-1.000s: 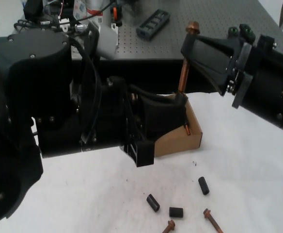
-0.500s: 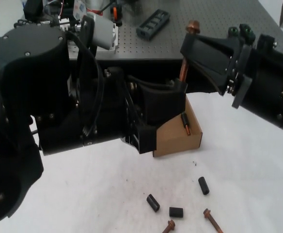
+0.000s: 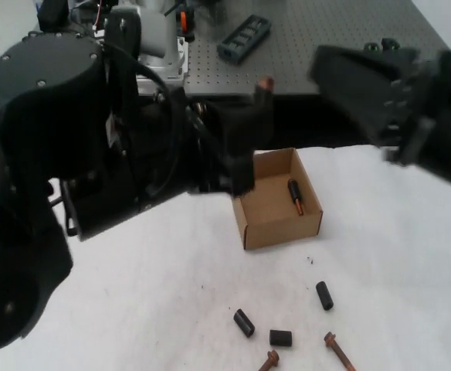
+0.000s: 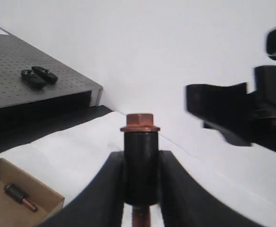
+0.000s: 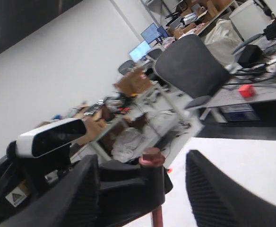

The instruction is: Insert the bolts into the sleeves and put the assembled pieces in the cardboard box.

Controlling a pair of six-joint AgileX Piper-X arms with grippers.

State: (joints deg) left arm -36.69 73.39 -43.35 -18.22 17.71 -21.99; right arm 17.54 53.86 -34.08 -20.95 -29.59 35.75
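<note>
The right gripper (image 5: 142, 158) has its two black fingers (image 5: 76, 194) spread wide apart. Just beyond them, in the gap, the left gripper (image 5: 153, 188) clamps a black sleeve (image 5: 155, 177) with a copper bolt (image 5: 152, 156) through it, the head at one end and the shank poking out at the other. Neither right finger touches it. A white-and-black camera (image 5: 50, 137) sits on the left arm's wrist. A white cloth (image 5: 251, 161) covers the bench beyond. Far behind is an office: a dark chair (image 5: 190, 68), a desk (image 5: 258, 97) with a small red object (image 5: 245, 90) on it, monitors (image 5: 150, 35) and a white wall (image 5: 48, 61).
</note>
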